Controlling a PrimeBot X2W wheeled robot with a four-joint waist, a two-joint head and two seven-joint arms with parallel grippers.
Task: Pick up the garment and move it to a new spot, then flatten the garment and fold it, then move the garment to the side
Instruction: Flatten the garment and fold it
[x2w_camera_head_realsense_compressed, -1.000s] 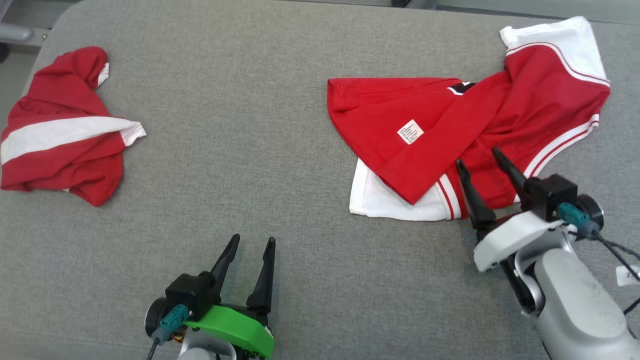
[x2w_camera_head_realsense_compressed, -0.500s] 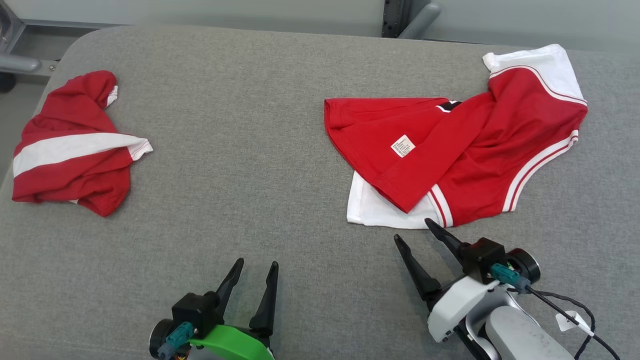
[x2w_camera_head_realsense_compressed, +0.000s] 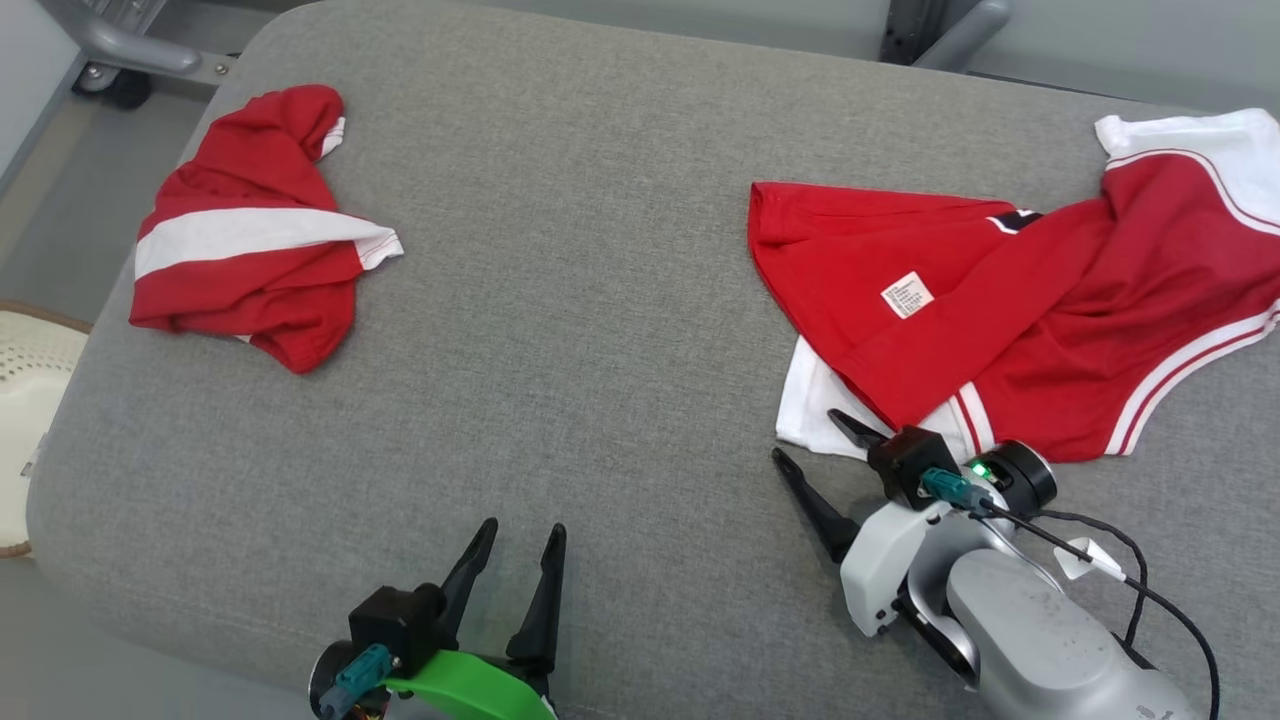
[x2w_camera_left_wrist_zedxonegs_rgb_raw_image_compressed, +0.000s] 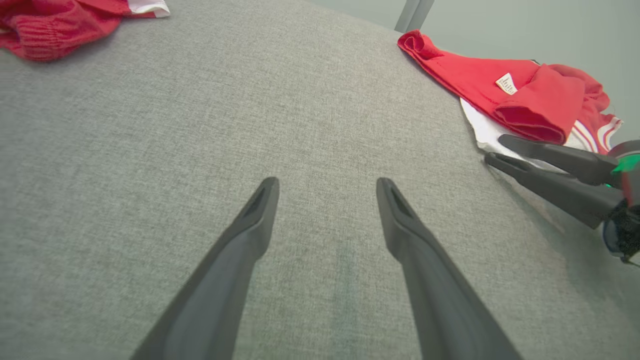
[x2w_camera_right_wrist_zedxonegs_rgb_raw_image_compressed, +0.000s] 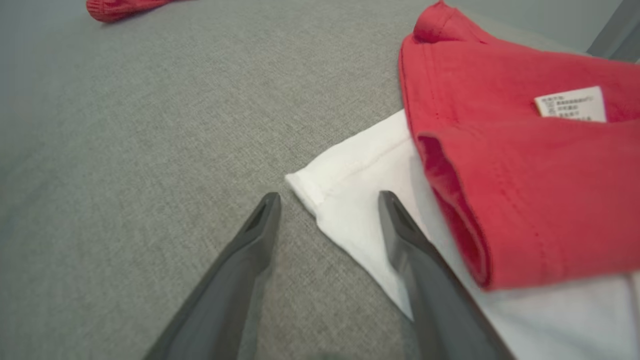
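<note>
Locate the garment (x2w_camera_head_realsense_compressed: 1010, 300) on the right half of the grey padded table (x2w_camera_head_realsense_compressed: 600, 330). It is a red shirt with white trim, lying crumpled, with one red layer folded over the rest and a white care label (x2w_camera_head_realsense_compressed: 907, 295) facing up. Its white corner (x2w_camera_right_wrist_zedxonegs_rgb_raw_image_compressed: 345, 195) projects from the near left of the heap and lies flat on the padding. Check the right gripper (x2w_camera_head_realsense_compressed: 805, 435), which sits at that corner with its two dark fingers spread wide and the edge of the white cloth between them, not yet gripped. In the head view, its far finger overlaps the white cloth and its near finger lies over bare padding. The right wrist view confirms that the hem of the corner falls between the two fingers. You cannot tell from these views whether the fingertips touch the cloth or the padding. Check the left gripper (x2w_camera_head_realsense_compressed: 523, 525) at the near edge of the table, left of centre. Its fingers are parted, empty and pointing toward the far side over bare padding, well apart from both pieces of clothing. A second garment (x2w_camera_head_realsense_compressed: 250, 230), red with a broad white band, lies bunched at the far left corner of the table. A pale perforated object (x2w_camera_head_realsense_compressed: 22, 400) sits beside the table at its left edge, below the level of the padding.
</note>
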